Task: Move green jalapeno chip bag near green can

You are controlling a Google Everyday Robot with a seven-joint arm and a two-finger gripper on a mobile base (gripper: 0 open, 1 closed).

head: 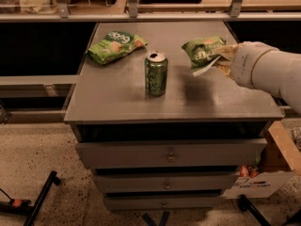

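Observation:
The green jalapeno chip bag [203,52] is a small crumpled dark-green bag with a whitish edge, held above the right half of the table. My gripper [222,59] reaches in from the right on a white arm and is shut on the bag's right end. The green can [155,73] stands upright near the middle of the grey table [117,102], a short way left of the bag, apart from it.
A larger bright lime-green chip bag [115,45] lies at the table's back left. Drawers sit under the tabletop. A cardboard box [277,149] stands on the floor at the right. Shelving rails run along the back.

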